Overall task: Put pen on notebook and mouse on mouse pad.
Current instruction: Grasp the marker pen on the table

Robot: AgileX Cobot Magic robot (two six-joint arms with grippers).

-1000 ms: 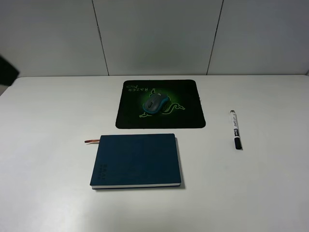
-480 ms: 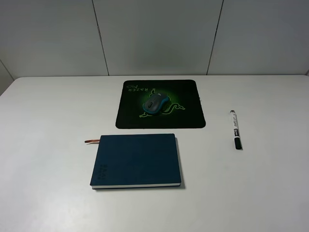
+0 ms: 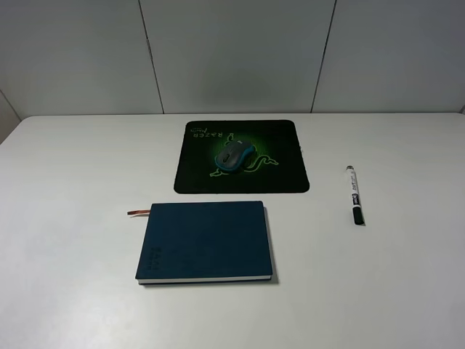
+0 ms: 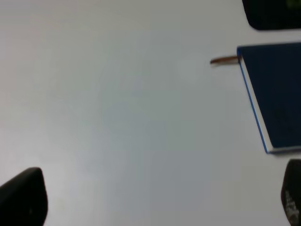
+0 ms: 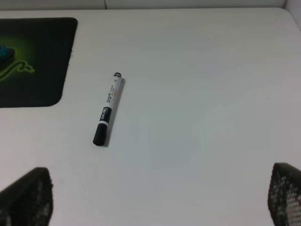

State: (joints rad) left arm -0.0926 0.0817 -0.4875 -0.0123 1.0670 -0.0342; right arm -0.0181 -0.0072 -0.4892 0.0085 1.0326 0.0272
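The grey and teal mouse (image 3: 235,156) rests on the black mouse pad (image 3: 283,138) with its green logo, at the table's far middle. In front of it lies the dark teal notebook (image 3: 205,241), closed, its brown ribbon (image 3: 139,212) sticking out to the left. The white pen (image 3: 354,194) with a black cap lies on bare table to the right, cap toward the front. Neither arm shows in the high view. My left gripper (image 4: 157,197) is open over bare table left of the notebook (image 4: 275,94). My right gripper (image 5: 157,200) is open, well back from the pen (image 5: 107,109).
The white table (image 3: 73,218) meets grey wall panels (image 3: 232,54) at the back. A corner of the mouse pad (image 5: 33,61) shows in the right wrist view, and another corner of the mouse pad (image 4: 273,14) in the left wrist view.
A dark shape at the left edge of the high view one second ago has withdrawn out of sight. The mouse, pad, notebook and pen have not moved.
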